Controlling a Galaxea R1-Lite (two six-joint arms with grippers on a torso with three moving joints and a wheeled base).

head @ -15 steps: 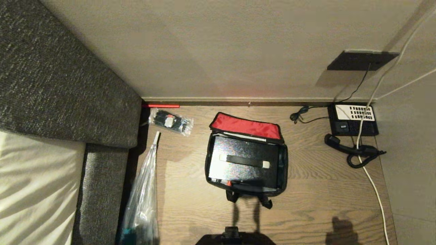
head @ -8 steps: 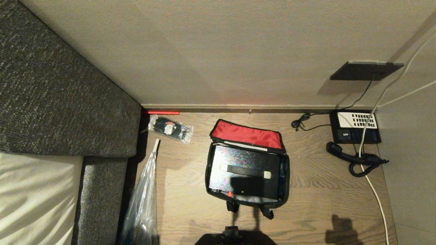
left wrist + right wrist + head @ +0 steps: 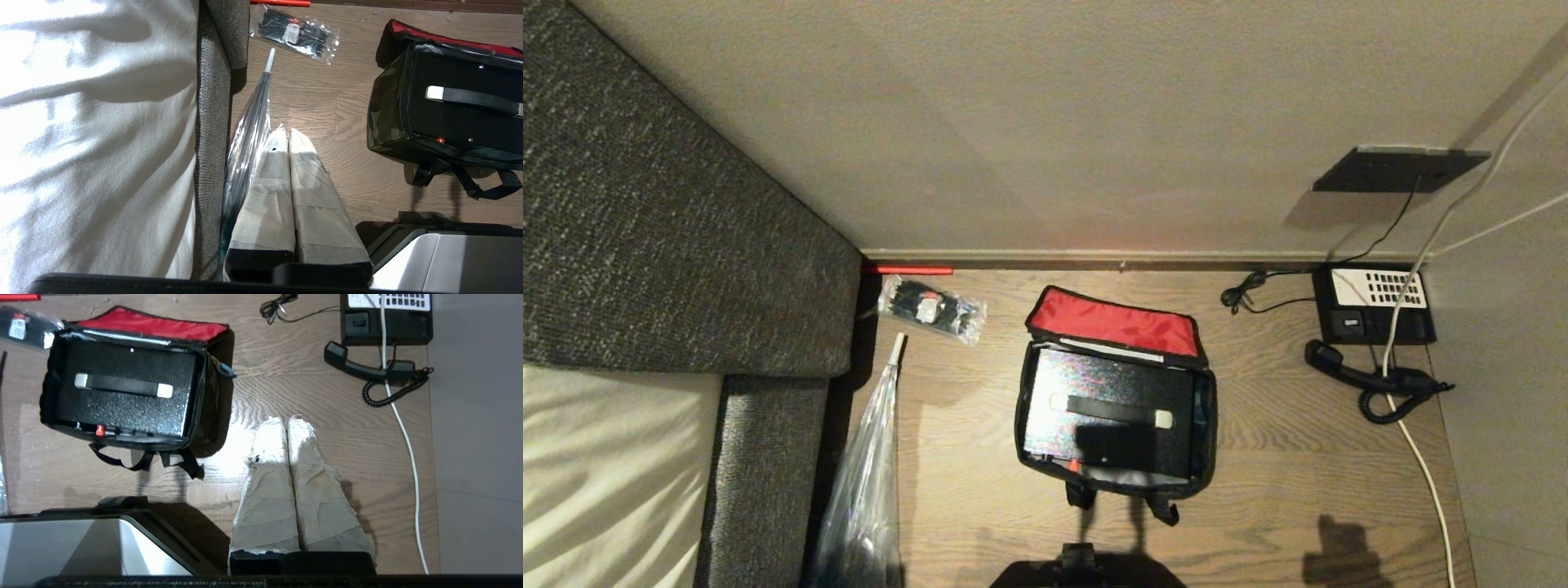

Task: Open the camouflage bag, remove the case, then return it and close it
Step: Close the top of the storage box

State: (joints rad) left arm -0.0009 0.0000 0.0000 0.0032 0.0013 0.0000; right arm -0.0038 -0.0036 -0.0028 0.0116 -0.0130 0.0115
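Camo fabric: camouflage bag (image 3: 1115, 392) on floor (image 3: 1282, 490), flap open, soft, limp. Case (image 3: 1111, 408) inside, rigid, likely hefty; take by top handle (image 3: 1111, 408). Left gripper (image 3: 288, 134), right gripper (image 3: 286, 424): jaws closed, empty, beside bag.

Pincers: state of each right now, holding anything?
Left pincer: closed, empty, above the floor beside the camouflage bag.
Right pincer: closed, empty, above the floor on the bag's other side.

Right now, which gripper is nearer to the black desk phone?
Right. The right gripper hangs shut above the floor between the camouflage bag and the desk phone. The left gripper is beyond the bag, beside the sofa.
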